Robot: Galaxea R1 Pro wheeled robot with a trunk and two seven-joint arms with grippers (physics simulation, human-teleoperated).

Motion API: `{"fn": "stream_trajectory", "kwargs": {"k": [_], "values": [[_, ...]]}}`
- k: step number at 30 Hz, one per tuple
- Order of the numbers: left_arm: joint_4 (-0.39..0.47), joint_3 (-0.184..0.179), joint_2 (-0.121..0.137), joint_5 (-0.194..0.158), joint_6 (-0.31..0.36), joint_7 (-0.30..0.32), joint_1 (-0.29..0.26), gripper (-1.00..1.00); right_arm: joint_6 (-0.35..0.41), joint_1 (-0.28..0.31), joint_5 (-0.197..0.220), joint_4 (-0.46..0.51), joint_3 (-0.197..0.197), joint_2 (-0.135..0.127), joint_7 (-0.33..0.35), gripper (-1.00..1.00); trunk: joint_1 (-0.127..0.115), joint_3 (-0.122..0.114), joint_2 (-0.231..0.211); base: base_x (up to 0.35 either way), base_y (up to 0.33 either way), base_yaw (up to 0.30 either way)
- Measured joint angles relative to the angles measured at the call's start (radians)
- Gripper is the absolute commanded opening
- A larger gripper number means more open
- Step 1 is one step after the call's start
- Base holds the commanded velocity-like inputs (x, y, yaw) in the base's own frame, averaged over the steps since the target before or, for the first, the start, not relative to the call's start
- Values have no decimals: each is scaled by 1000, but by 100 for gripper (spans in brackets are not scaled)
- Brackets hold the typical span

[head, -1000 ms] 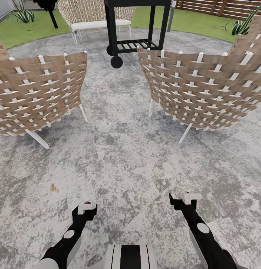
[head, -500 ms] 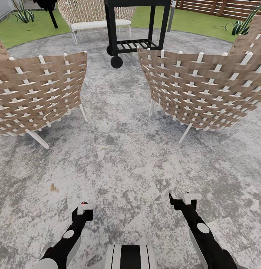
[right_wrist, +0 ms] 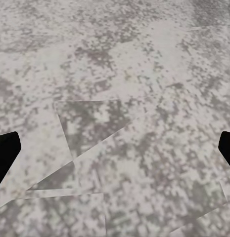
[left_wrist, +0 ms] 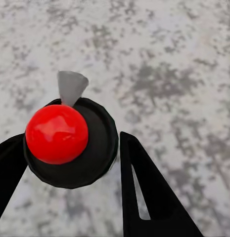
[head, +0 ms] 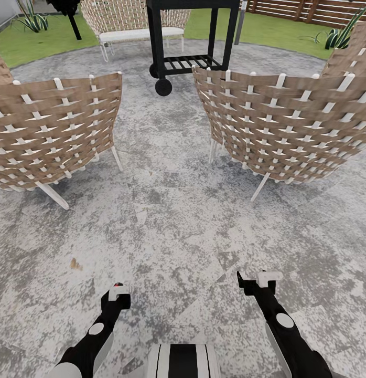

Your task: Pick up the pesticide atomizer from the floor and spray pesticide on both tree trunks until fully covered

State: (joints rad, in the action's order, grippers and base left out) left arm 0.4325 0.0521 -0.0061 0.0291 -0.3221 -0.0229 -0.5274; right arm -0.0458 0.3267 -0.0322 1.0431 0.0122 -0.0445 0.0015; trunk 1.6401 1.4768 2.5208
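The pesticide atomizer has a red round button on a black cap, with a grey nozzle poking from its far side. My left gripper is shut on it, one black finger on each side of the cap. In the head view the left gripper hangs low over the mottled stone patio, the atomizer's red top just showing. My right gripper is open and holds nothing, its fingertips spread wide over bare paving. The garden's lawn and slat fence lie far ahead. Only one tree is in view.
Two woven wicker chairs stand ahead with a paved gap between them. Beyond the gap is a black wheeled cart and a third chair. Spiky plants and a thin dark-leaved tree edge the grass.
My left gripper with the atomizer has stayed in about the same place. The right arm and the view have stayed still.
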Motion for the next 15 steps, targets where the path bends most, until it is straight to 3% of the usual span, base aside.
{"fn": "stream_trajectory", "kwargs": {"k": [15], "values": [[3, -1, 1, 0, 2, 7, 0, -100, 0, 0, 0, -1, -1, -1, 0, 100, -6, -54, -3, 0, 0, 0]]}}
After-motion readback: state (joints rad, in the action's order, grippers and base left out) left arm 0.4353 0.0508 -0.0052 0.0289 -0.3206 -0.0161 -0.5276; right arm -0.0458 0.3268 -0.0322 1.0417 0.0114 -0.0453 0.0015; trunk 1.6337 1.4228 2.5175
